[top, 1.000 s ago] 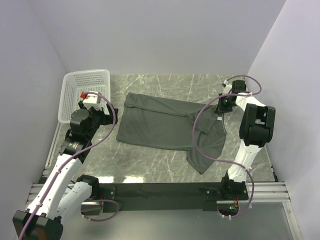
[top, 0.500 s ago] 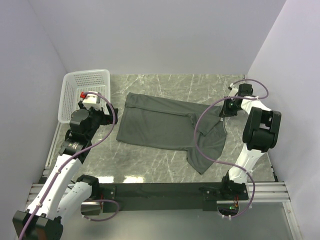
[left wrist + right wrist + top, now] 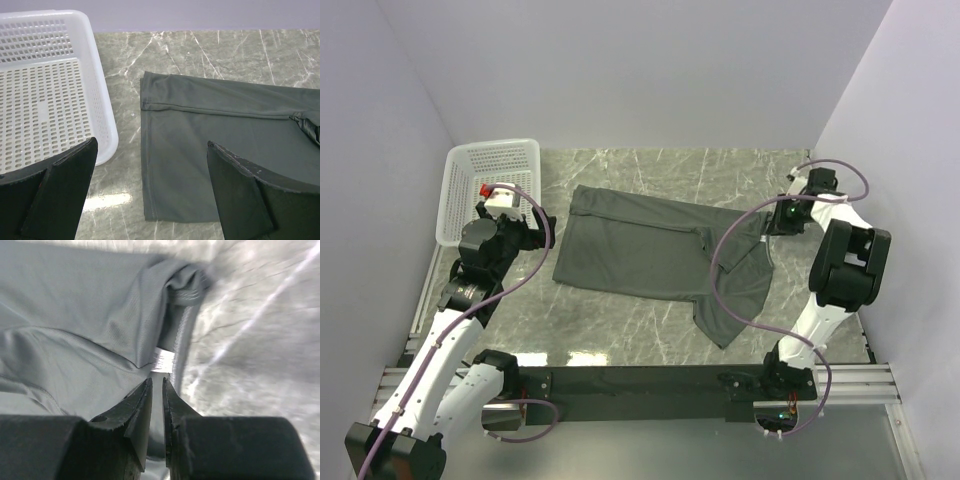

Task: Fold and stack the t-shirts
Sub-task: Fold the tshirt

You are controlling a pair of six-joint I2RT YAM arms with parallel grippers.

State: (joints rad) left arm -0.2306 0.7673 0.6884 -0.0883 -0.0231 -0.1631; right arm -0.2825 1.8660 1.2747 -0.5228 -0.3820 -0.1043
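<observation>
One dark charcoal-grey t-shirt [image 3: 640,255] lies spread across the marble table, its right part rumpled and a sleeve trailing toward the front. It also shows in the left wrist view [image 3: 225,130] and in the right wrist view [image 3: 75,315]. My right gripper [image 3: 773,222] is at the shirt's far right edge. In the right wrist view [image 3: 156,382] its jaws stand almost closed with grey fabric lying beneath them. My left gripper [image 3: 525,238] is open and empty, hovering just left of the shirt's left hem [image 3: 150,145].
A white plastic mesh basket [image 3: 450,200] stands at the far left, beside the left gripper; its wall [image 3: 102,110] lies close to the shirt's left hem. Pale walls enclose the table on three sides. Bare marble shows in front of and behind the shirt.
My right arm has swung right and outward, and the shirt's far right corner has been drawn up and to the right with it. The left arm has not moved.
</observation>
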